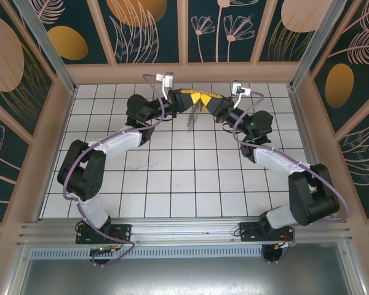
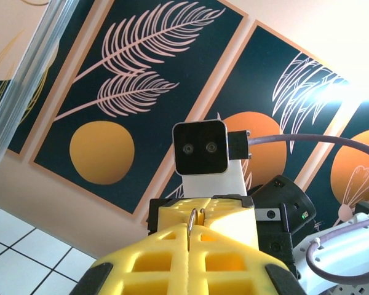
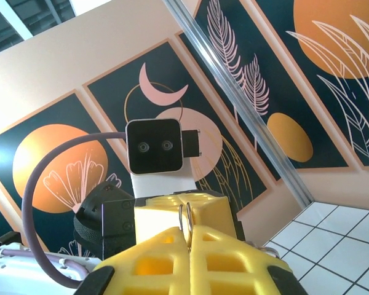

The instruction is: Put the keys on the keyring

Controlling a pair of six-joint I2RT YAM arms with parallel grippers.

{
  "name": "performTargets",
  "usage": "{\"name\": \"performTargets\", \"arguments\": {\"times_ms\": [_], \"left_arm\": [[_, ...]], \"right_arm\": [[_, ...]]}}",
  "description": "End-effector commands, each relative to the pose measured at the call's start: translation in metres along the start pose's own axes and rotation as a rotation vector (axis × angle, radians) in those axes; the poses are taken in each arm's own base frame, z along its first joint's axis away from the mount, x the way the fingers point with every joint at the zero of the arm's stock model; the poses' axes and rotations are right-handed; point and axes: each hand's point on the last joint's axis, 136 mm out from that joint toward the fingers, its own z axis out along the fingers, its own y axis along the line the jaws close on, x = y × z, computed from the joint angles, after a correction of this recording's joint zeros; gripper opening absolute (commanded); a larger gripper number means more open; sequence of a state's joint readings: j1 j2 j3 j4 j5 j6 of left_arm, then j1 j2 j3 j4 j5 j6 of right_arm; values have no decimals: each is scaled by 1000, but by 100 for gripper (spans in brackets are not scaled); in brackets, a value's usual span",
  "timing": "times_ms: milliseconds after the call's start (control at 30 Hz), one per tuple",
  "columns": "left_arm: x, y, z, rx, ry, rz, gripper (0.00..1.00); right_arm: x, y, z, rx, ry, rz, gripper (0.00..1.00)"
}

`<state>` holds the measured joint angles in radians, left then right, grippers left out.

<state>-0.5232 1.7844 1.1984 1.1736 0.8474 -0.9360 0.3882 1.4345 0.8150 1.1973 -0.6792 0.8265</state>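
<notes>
My two grippers meet tip to tip above the far middle of the table, the left gripper coming from the left and the right gripper from the right. Both pairs of yellow fingers are pressed shut. In the left wrist view a thin grey wire arc of the keyring sticks out of the seam of the left gripper and reaches the right gripper's yellow fingers opposite. The right wrist view shows the keyring pinched in the right gripper. A grey part of the keyring hangs below the fingertips. The keys are hidden.
White tiled table with a raised wooden rim; painted wall panels stand close behind the grippers. Purple cables loop off both wrists. An aluminium rail runs along the near edge by the arm bases.
</notes>
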Motion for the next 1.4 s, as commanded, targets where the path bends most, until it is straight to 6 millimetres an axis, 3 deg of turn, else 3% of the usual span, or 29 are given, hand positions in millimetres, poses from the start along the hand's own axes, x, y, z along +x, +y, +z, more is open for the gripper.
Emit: {"name": "performTargets", "arguments": {"times_ms": [0, 133, 300, 333, 400, 567, 800, 1000, 1367], "left_arm": [[-19, -20, 6, 43, -35, 76, 0], [-23, -16, 6, 14, -33, 83, 0], [-36, -8, -4, -55, -44, 127, 19], [-48, -19, -8, -57, -59, 159, 23], [-57, -18, -15, -83, -60, 183, 29], [-70, -7, -25, -158, -18, 239, 39], [-70, 12, -16, -172, 143, 288, 42], [-62, 44, -9, -175, 262, 255, 43], [-47, 88, -15, -108, 369, 122, 41]], "right_arm": [[-4, 8, 7, -37, 10, -25, 0], [-7, 1, 6, -20, 18, -31, 0], [-15, -15, 2, 25, 58, -53, 0], [-17, -18, 2, 32, 69, -58, 0], [-19, -27, 1, 51, 103, -71, 0], [-23, -48, -1, 78, 178, -89, 0], [-14, -69, 5, 19, 340, -84, 0], [-6, -83, 13, -23, 412, -55, 0], [-4, -86, 17, -60, 429, -29, 0]]}}
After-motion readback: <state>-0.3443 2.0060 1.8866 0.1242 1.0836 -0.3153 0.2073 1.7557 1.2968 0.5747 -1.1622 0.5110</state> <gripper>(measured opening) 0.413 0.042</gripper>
